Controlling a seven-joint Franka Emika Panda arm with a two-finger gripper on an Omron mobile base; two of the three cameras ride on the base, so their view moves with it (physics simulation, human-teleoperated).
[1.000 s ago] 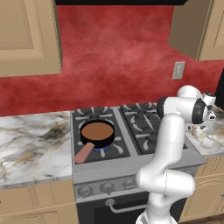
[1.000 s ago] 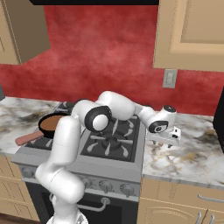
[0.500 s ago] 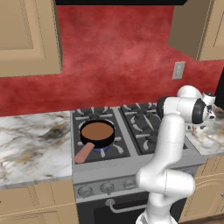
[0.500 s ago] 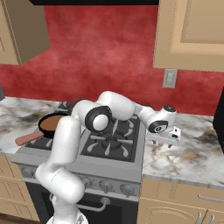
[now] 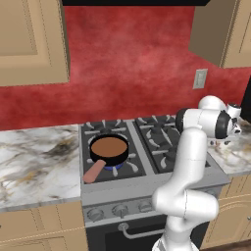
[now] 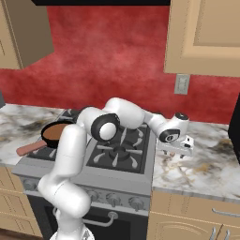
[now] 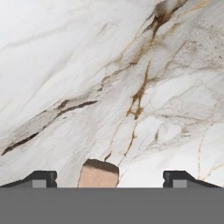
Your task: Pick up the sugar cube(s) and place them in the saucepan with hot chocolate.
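A tan sugar cube (image 7: 98, 174) lies on the marble counter (image 7: 131, 78) in the hand view, low between my two dark fingertips (image 7: 43, 177) and a little nearer the left one. My gripper (image 7: 111, 178) is open around it, and neither fingertip touches it. In the right base view the gripper (image 6: 175, 152) hangs low over the counter just right of the stove. The saucepan with hot chocolate (image 5: 109, 148), black with a salmon-pink handle (image 5: 93, 170), sits on the front left burner; it is also in the right base view as the saucepan (image 6: 55, 132).
The stove (image 6: 119, 154) with its burner grates separates the pan from the right counter (image 6: 206, 159). A wall outlet (image 6: 182, 84) is on the red backsplash, cabinets hang above, and a dark appliance edge (image 6: 236, 126) stands at the far right.
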